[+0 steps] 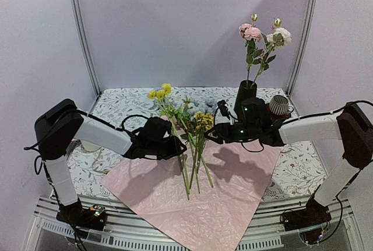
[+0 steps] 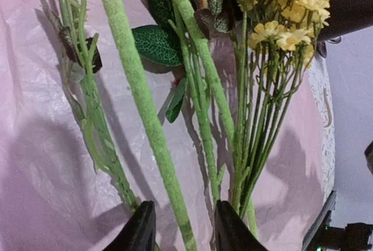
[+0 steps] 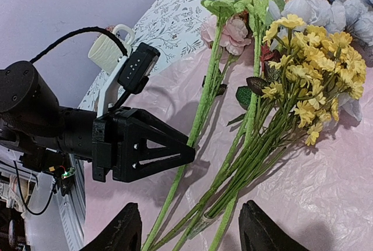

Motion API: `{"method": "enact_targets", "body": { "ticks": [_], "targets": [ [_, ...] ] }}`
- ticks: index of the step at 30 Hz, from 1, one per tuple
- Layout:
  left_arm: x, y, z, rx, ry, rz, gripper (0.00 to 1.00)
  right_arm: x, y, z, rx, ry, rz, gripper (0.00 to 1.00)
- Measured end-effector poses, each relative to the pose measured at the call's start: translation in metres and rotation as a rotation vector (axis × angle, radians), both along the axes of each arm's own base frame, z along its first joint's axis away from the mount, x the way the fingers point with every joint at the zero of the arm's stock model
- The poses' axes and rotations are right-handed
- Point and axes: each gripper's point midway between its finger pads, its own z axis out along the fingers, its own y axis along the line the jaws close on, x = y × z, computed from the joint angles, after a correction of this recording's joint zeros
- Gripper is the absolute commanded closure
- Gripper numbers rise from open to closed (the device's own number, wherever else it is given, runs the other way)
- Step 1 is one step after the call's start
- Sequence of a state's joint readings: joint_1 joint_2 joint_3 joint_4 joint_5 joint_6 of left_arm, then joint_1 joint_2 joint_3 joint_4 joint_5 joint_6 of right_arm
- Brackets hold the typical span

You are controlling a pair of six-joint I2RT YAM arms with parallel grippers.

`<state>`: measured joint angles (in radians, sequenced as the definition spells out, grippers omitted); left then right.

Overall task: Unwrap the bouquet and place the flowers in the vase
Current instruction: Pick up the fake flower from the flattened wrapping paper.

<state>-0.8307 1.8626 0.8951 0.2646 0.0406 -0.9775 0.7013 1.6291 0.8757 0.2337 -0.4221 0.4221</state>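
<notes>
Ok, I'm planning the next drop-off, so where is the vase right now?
In the top view the vase stands at the back right of the table, just left of the ribbed cup, with some flowers already in it.

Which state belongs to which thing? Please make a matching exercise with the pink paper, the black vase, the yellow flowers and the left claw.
Things:
1. pink paper
2. black vase
3. yellow flowers
4. left claw

States:
A. stands upright with pink and cream blooms in it
B. straddles a thick green stem
C. spread flat on the table
D. lying on the paper

Pairs: 1-C, 2-A, 3-D, 4-B
</notes>
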Motion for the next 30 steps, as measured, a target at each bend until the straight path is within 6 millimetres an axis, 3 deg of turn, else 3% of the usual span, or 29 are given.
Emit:
{"method": "enact_targets", "body": {
  "ticks": [10,17,20,27,30],
  "targets": [
    [0.0,0.001,-0.004,0.0,0.017,0.017,1.0,0.0,0.0,0.0,0.0,0.0,-0.001,0.41],
    [0.001,0.006,0.003,0.026,0.013,0.031,1.0,0.0,-0.001,0.005,0.007,-0.009,-0.001,0.41],
    [0.003,0.012,0.023,0.021,-0.019,0.054,1.0,-0.001,-0.002,0.011,0.015,-0.02,-0.002,0.41],
    [0.005,0.028,0.095,-0.036,-0.169,0.115,1.0,-0.002,-0.002,0.019,0.029,-0.035,-0.002,0.41],
    [0.002,0.037,0.113,-0.049,-0.215,0.132,1.0,-0.002,-0.002,0.024,0.037,-0.043,-0.001,0.41]
  ]
}}
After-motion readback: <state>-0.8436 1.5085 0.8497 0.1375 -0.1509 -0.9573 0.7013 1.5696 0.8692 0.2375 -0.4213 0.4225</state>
